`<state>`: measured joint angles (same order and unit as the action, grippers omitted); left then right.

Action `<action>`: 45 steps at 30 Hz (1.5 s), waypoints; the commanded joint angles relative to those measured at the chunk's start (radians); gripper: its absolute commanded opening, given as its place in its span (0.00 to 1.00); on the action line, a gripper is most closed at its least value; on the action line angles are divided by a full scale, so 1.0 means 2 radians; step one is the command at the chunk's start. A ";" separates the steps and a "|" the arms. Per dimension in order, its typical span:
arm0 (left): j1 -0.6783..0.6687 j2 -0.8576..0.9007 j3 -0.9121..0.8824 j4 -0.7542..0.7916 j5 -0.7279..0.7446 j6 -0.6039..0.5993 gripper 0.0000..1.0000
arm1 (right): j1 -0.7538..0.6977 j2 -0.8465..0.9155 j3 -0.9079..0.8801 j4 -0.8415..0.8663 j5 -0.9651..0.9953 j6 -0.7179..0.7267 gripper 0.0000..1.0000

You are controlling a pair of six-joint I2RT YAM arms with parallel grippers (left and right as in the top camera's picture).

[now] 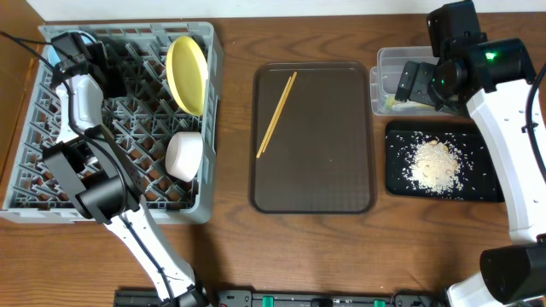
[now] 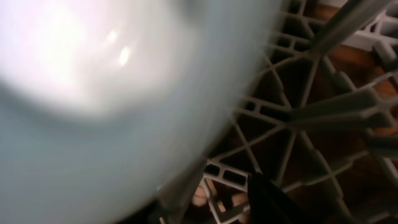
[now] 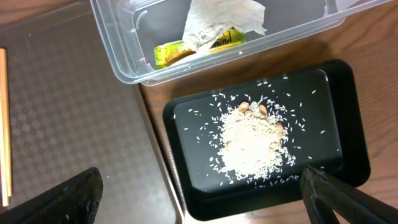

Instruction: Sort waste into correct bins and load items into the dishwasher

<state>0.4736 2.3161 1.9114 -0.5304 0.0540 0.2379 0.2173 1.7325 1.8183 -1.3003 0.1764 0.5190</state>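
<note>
The grey dishwasher rack (image 1: 34,145) holds the yellow plate (image 1: 188,72) on edge and the white bowl (image 1: 183,153). My left gripper (image 1: 72,53) hangs over the rack's far left corner, against the light blue bowl (image 2: 93,112). Only one dark finger (image 2: 270,202) shows, with rack grid between it and the bowl. My right gripper (image 3: 205,202) is open and empty above the clear tub, behind the black tray (image 3: 339,93), which holds rice scraps (image 3: 252,143). The clear tub (image 3: 124,56) holds the green wrapper (image 3: 171,53) and white paper (image 3: 217,22). The chopsticks (image 1: 277,113) lie on the brown serving tray.
The brown serving tray (image 1: 316,170) sits mid-table between the rack and the two bins. The clear tub (image 1: 384,64) is behind the black tray (image 1: 401,183) at the right. The right arm's white links run down the right edge.
</note>
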 commanded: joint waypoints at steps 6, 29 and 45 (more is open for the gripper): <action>0.002 0.030 -0.035 -0.054 0.044 -0.022 0.47 | 0.000 -0.005 0.002 -0.001 0.005 0.004 0.99; 0.025 -0.140 -0.029 0.051 0.047 -0.097 0.37 | 0.000 -0.005 0.002 -0.001 0.005 0.004 0.99; 0.090 -0.045 -0.029 0.169 0.048 -0.191 0.49 | 0.000 -0.005 0.002 -0.001 0.005 0.004 0.99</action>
<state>0.6518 2.2055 1.8450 -0.2123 0.1486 -0.0875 0.2173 1.7325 1.8183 -1.3010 0.1764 0.5190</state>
